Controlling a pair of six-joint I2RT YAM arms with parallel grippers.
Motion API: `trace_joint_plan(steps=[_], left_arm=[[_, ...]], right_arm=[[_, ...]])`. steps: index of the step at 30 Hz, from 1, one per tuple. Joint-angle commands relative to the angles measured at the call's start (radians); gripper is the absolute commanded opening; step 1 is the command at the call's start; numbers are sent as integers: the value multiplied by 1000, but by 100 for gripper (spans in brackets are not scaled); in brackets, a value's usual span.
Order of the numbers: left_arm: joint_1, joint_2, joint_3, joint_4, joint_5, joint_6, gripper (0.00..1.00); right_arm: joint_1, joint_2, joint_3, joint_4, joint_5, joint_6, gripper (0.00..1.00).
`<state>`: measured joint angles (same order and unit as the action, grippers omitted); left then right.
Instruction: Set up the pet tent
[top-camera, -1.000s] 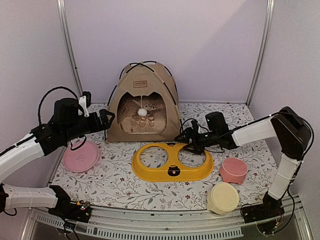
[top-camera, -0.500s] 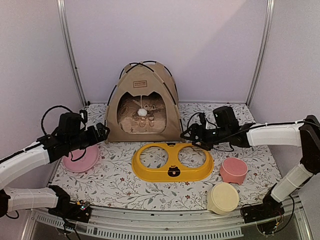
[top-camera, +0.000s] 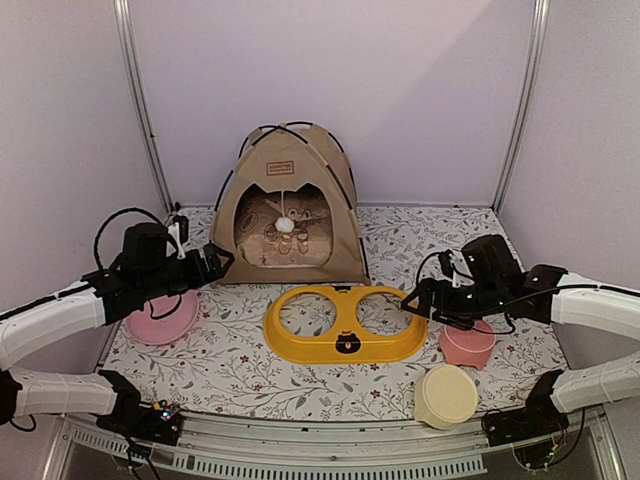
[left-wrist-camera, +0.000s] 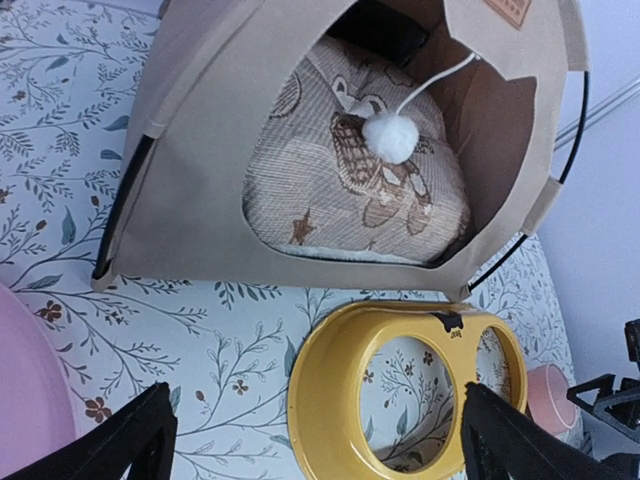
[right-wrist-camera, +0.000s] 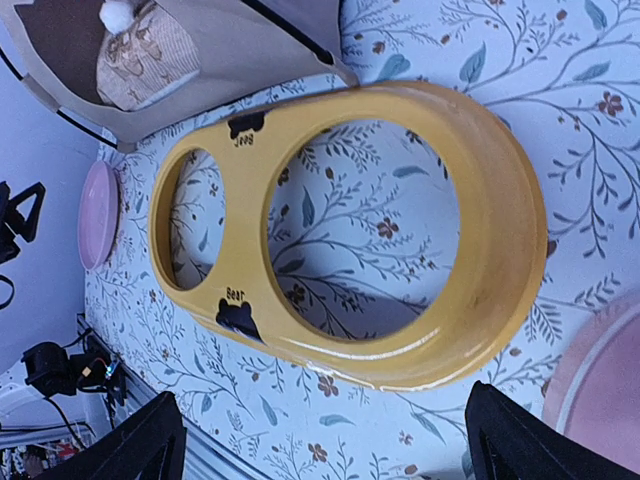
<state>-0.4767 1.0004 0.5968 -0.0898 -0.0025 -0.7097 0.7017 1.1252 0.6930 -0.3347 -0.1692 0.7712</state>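
Recorded pet tent (top-camera: 288, 205) standing erect at upper centre of the top view, poles arched, white pom-pom (top-camera: 285, 225) hanging in the doorway before a bear-print cushion (left-wrist-camera: 350, 190), with yellow 2-ring feeder (top-camera: 345, 322) just below on the floral cloth (top-camera: 240, 370). Found left gripper (top-camera: 212, 262) at centre left, near the tent's lower left corner and beside 1 pink plate (top-camera: 160, 320), jaws spread wide on nothing. Found right gripper (top-camera: 412, 300) at centre right by the feeder's right end, near 1 pink bowl (top-camera: 467, 343) and 1 cream bowl (top-camera: 446, 395), jaws likewise fully apart and empty.
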Motion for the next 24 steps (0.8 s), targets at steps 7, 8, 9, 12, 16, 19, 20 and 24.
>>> trace_joint_plan(steps=[7,8,9,12,16,19,20,24], left_arm=[[-93,53,60,62,32,73,100],[-95,55,65,66,35,74,99],[-96,57,69,68,36,75,99],[-100,66,80,74,42,79,100],[-103,72,83,81,44,83,99],[-105,68,83,81,44,86,99],[-105,65,84,81,43,87,99],[-106,53,84,75,37,89,99]], right_arm=[[133,-257,-83,-464,136,202,99],[135,-275,-94,-493,142,221,99],[135,-293,-107,-514,145,237,99],[134,-360,-151,-521,142,312,99],[134,-439,-238,-438,131,426,99],[134,-464,-283,-389,174,495,99],[131,-466,-294,-365,189,516,99],[70,-445,-348,-222,175,525,99]])
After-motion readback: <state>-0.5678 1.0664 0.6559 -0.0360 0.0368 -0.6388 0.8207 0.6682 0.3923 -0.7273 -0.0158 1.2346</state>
